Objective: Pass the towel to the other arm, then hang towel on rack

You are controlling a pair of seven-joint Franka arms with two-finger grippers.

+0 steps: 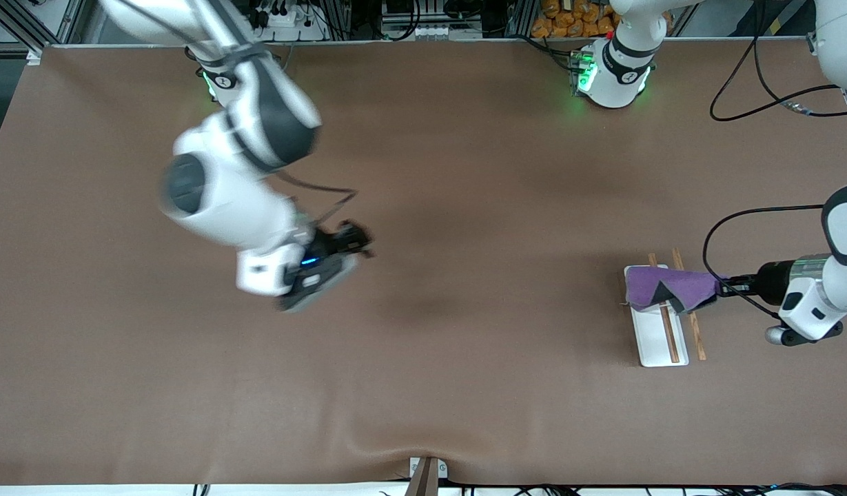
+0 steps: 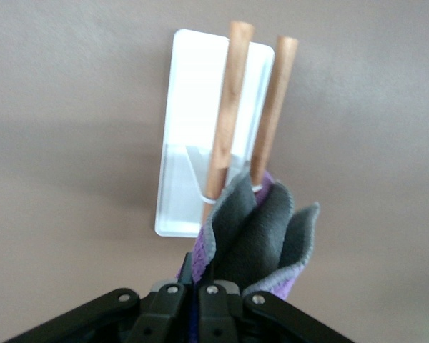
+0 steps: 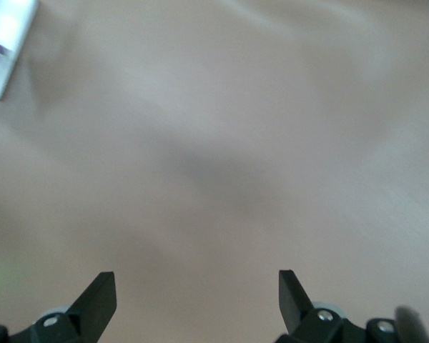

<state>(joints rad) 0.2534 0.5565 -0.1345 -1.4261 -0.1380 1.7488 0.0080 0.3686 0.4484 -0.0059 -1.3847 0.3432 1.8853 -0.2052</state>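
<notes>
The purple towel (image 1: 661, 288) is draped over the rack's two wooden rods (image 1: 668, 324) at the left arm's end of the table. The rack's white base (image 1: 654, 344) lies under it. My left gripper (image 1: 723, 286) is shut on the towel's edge beside the rack. In the left wrist view the towel (image 2: 261, 236) shows its grey underside, bunched against the rods (image 2: 229, 107) over the base (image 2: 179, 157). My right gripper (image 1: 358, 242) is open and empty over bare table near the right arm's end; its fingers (image 3: 96, 300) stand wide apart.
The brown table mat (image 1: 464, 207) spreads between the arms. A black cable (image 1: 740, 227) loops by the left wrist. A small bracket (image 1: 426, 472) sits at the table edge nearest the front camera. The rack's corner shows small in the right wrist view (image 3: 3, 43).
</notes>
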